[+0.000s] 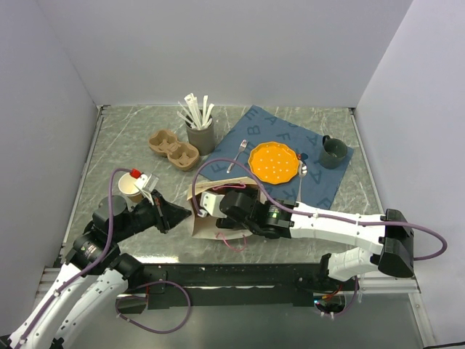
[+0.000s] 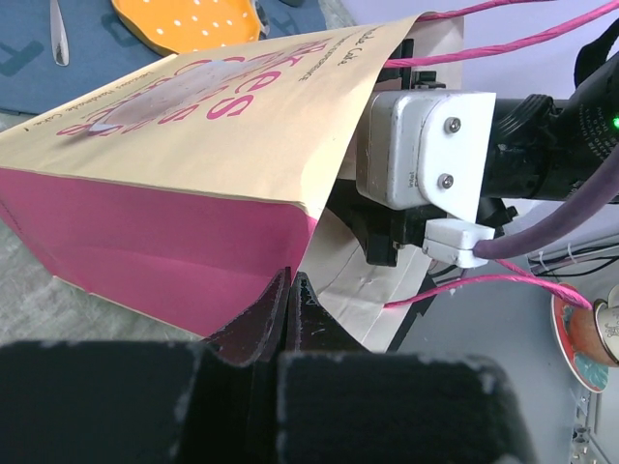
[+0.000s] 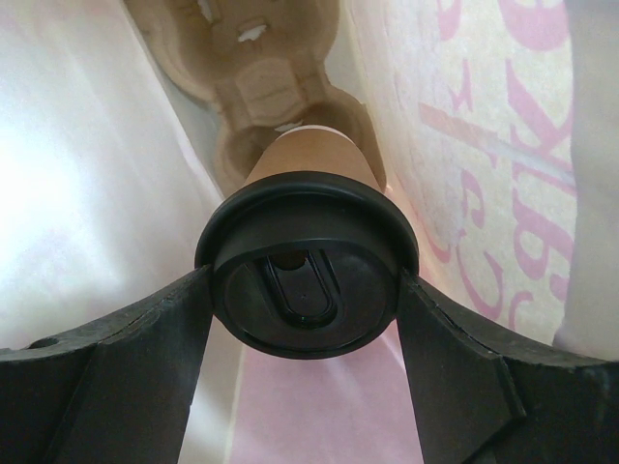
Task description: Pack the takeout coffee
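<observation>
My right claw clamps the black-lidded kraft-brown paper cup inside the tan-and-pink paper bag, left claw pinching its rim; I'd seat it squarely in the pulp carrier before releasing.

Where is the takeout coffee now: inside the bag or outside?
Inside: the takeout coffee sits between the bag walls, gripped at its lid by the right end effector.

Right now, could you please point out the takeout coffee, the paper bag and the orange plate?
takeout coffee (image 3: 305, 280): right wrist view, centre of its black sip lid.
paper bag (image 2: 184, 145): left wrist view, printed kraft side panel.
orange plate (image 1: 274, 161): top external view, middle of its dotted face.
</observation>
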